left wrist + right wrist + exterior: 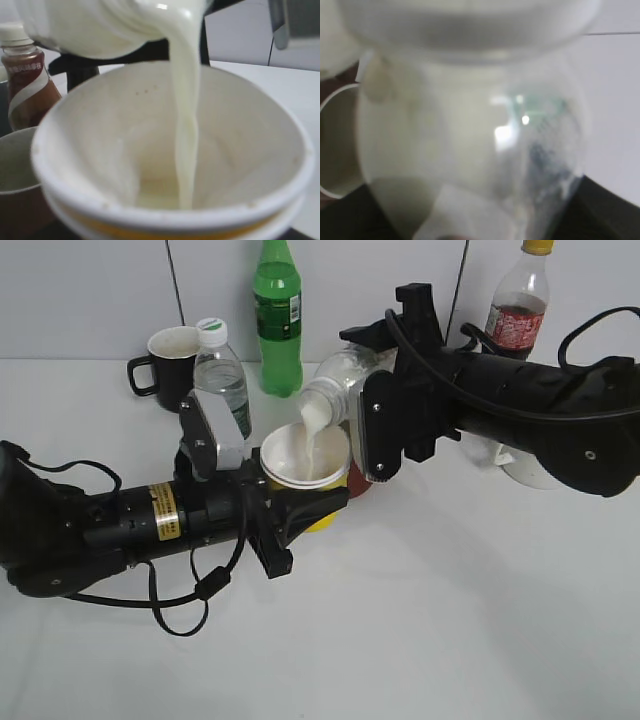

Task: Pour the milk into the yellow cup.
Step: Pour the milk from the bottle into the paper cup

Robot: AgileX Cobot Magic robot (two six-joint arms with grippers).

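My left gripper point(303, 502) is shut on the yellow cup point(305, 462) and holds it up at the middle of the table. My right gripper point(368, 400) is shut on the milk bottle point(338, 385), tilted with its neck down over the cup. A white stream of milk point(313, 443) runs from the neck into the cup. In the left wrist view the cup's white inside point(100, 150) fills the frame, with the stream point(185, 125) landing at its bottom. In the right wrist view the milk bottle point(470, 150) fills the frame, its green-black mark on the right.
At the back stand a dark mug point(170, 355), a clear water bottle point(222, 375), a green bottle point(277, 315) and a red-labelled bottle with yellow cap point(520, 305). A dark red mug point(15, 190) and a brown coffee bottle point(25, 80) are just behind the cup.
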